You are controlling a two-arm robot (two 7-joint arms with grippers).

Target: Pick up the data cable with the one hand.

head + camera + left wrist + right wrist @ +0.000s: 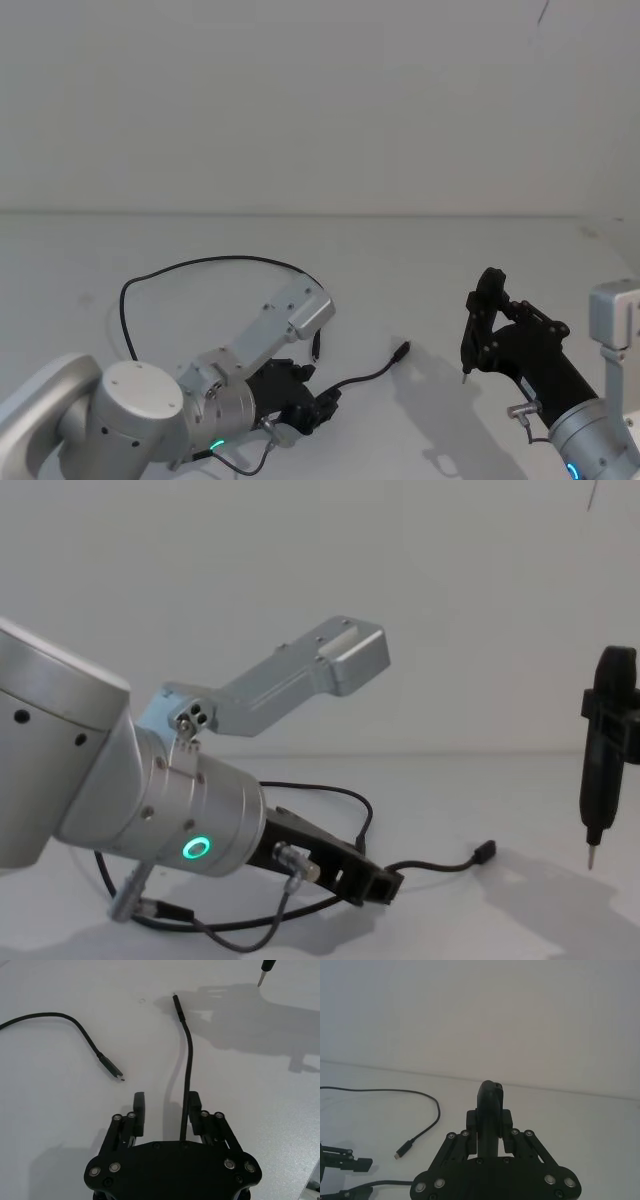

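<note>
The data cable (200, 262) is a thin black cord looping over the white table, one plug (401, 350) lying to the right and the other (111, 1067) free nearby. My left gripper (166, 1105) stands open low over the table. The cord (187, 1050) passes between its fingers, close against one finger (194, 1105). The chest view shows this gripper (385, 888) down at the table with the cord (440, 863) running out to its plug. My right gripper (490, 1122) hovers to the right, shut on a black pen-like tool (605, 750) with a thin metal tip.
The white table (450, 260) meets a pale wall behind. A short grey wire with a silver plug (130, 900) hangs from the left arm. The right arm's tool tip (465, 378) points down a little right of the cable's plug.
</note>
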